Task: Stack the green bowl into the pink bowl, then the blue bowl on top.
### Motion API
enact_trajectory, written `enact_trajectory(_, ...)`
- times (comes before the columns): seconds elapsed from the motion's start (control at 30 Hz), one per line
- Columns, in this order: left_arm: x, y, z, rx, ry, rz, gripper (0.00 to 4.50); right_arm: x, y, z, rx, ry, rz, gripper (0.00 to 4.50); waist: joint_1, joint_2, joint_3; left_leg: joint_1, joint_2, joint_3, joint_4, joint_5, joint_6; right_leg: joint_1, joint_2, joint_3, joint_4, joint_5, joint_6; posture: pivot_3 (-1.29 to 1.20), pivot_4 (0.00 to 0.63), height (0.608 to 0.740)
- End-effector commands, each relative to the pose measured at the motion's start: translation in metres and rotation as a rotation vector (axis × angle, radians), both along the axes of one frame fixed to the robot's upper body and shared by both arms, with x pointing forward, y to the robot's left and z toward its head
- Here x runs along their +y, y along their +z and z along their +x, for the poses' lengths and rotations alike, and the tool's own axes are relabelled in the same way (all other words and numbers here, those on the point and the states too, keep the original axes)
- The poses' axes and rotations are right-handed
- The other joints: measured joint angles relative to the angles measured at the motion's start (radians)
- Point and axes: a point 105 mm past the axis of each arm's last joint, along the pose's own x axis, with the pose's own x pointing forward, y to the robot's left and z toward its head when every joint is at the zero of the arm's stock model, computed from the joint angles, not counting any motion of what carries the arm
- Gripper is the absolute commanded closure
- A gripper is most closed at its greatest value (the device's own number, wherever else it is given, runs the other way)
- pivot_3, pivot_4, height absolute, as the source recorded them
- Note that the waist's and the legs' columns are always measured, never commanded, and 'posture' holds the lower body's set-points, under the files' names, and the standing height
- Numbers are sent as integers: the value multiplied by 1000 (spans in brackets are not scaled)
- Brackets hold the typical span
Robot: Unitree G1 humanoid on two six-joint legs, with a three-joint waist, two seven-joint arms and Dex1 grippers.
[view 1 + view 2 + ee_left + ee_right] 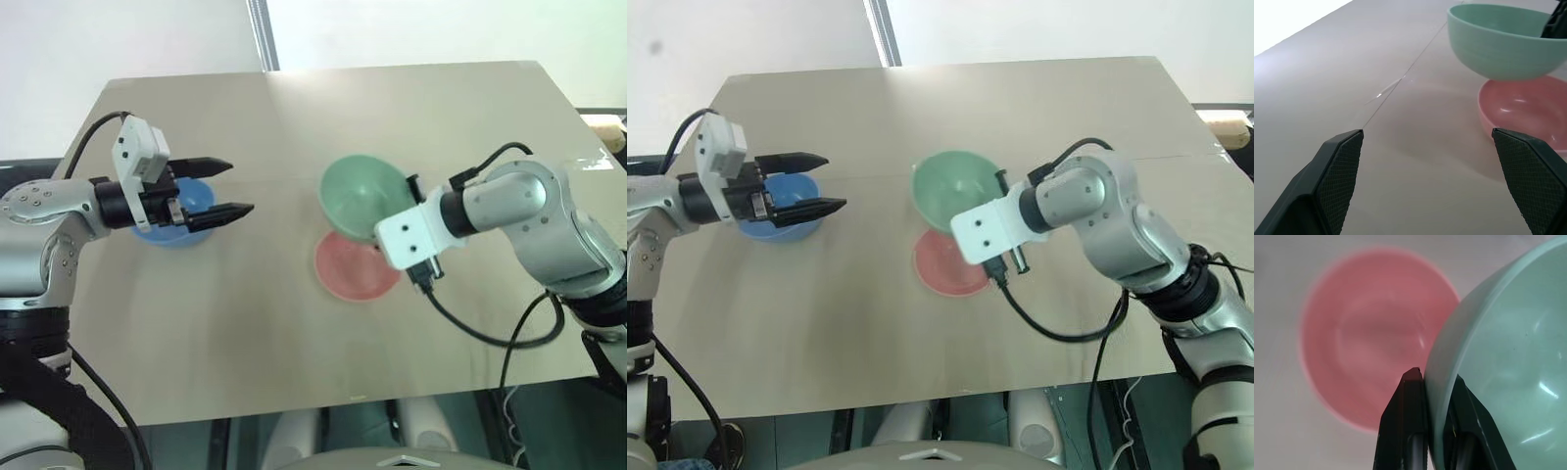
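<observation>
My right gripper point(1434, 382) is shut on the rim of the green bowl point(364, 196), which hangs tilted in the air just above and behind the pink bowl point(353, 270). The pink bowl rests upright on the table and holds nothing. Over at the left, the blue bowl point(193, 195) sits on the table, partly hidden by my left gripper point(235, 186). That gripper hovers over the blue bowl with its fingers wide open, pointing toward the other two bowls. In the left wrist view the green bowl point(1506, 41) floats above the pink bowl point(1528, 110).
The light wooden table point(294, 333) has bare room in front and between the bowls. A black cable point(480, 338) loops from my right wrist over the table's front right. A metal pole point(261, 34) stands behind the far edge.
</observation>
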Motion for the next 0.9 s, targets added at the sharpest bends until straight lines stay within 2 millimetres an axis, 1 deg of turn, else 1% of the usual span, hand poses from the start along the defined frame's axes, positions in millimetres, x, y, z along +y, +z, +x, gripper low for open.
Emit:
enact_trajectory(0.03, -1, 11, 2, -43, -20, 15, 26, -2, -9, -20, 29, 43, -33, 4365, 7, 0, 0, 0, 0, 0, 0, 0, 0, 0, 0, 0, 0, 0, 0, 0, 150, 740)
enact_trajectory(0.13, 0, 10, 4, -38, -25, 21, 26, -2, -18, -26, 49, 51, -50, 4365, 16, 0, 0, -1, -1, 0, 0, 0, 0, 0, 0, 0, -1, 0, 0, 0, 150, 740)
enact_trajectory(0.17, 0, 10, 4, -37, -26, 22, 26, 1, -21, -30, 56, 60, -58, 4365, 18, 0, 0, -1, -1, 0, 0, 0, 0, 0, 0, 0, -1, 0, 0, 0, 150, 740)
enact_trajectory(0.2, 0, 10, 4, -37, -28, 23, 26, 4, -23, -33, 63, 67, -63, 3580, 18, 0, 0, 0, -1, 0, 0, 0, 0, 0, 0, 0, 0, 0, 0, 0, 150, 740)
enact_trajectory(0.27, 0, 10, 4, -36, -30, 24, 26, 8, -24, -36, 69, 71, -69, 2781, 18, 0, 0, 0, -1, 0, 0, 0, 0, 0, 0, -1, 0, 0, 0, 0, 150, 740)
enact_trajectory(0.33, 0, 10, 4, -36, -30, 24, 26, 12, -21, -33, 59, 53, -39, 1931, 18, 0, 0, 0, -1, 0, 1, 0, 0, 0, 0, -1, 0, 0, 0, 0, 150, 740)
enact_trajectory(0.37, 0, 10, 4, -37, -29, 24, 26, 15, -18, -31, 63, 37, -14, 1708, 18, 0, 0, 0, -1, 0, 1, 0, 0, 0, 0, -1, 0, 0, 0, 0, 150, 740)
enact_trajectory(0.4, 0, 10, 4, -37, -29, 24, 26, 17, -15, -31, 82, 23, 8, 1708, 17, 0, 0, 0, -1, 0, 1, 0, 0, 0, 0, -1, 0, 0, 0, 0, 150, 740)
enact_trajectory(0.5, 0, 9, 4, -36, -31, 22, 26, 22, 1, -38, 227, 4, 111, 1708, 19, 0, 0, 0, -1, -1, 2, 0, 0, 0, 0, -1, 1, 0, 0, 0, 150, 740)
enact_trajectory(0.57, 0, 8, 3, -35, -30, 21, 26, 25, 24, -36, 303, -27, 242, 1708, 19, 0, 0, -1, 0, -2, 3, 0, 0, 0, 0, -1, 1, 0, 0, 0, 150, 740)
enact_trajectory(0.63, 0, 8, 3, -35, -28, 19, 26, 21, 44, -35, 369, -49, 352, 1708, 19, 0, 0, -1, 0, -2, 3, 0, 0, 0, -1, -1, 2, 0, 0, 0, 150, 740)
enact_trajectory(0.7, 0, 7, 2, -35, -25, 17, 26, 0, 62, -20, 418, -109, 470, 1708, 22, -1, -1, -1, 0, -2, 4, 0, 0, 1, -1, -2, 2, 0, 0, 0, 150, 740)
enact_trajectory(0.77, 1, 7, 1, -33, -19, 14, 26, -26, 64, -6, 466, -193, 571, 1708, 32, -1, -1, -1, -1, -3, 4, 0, 0, 2, -1, -3, 2, 0, 0, 0, 150, 740)
enact_trajectory(0.8, 2, 6, 0, -30, -15, 14, 26, -41, 58, -2, 479, -227, 590, 1708, 41, -2, -1, -1, -1, -3, 5, 0, 0, 2, -1, -3, 2, 0, 0, 0, 150, 740)
enact_trajectory(0.9, 5, 4, 0, -30, 0, 18, 26, -77, 39, 0, 529, -304, 659, 1708, 49, -2, -1, -1, -1, -4, 4, 0, 0, 3, -1, -4, -1, 0, 0, 0, 150, 740)
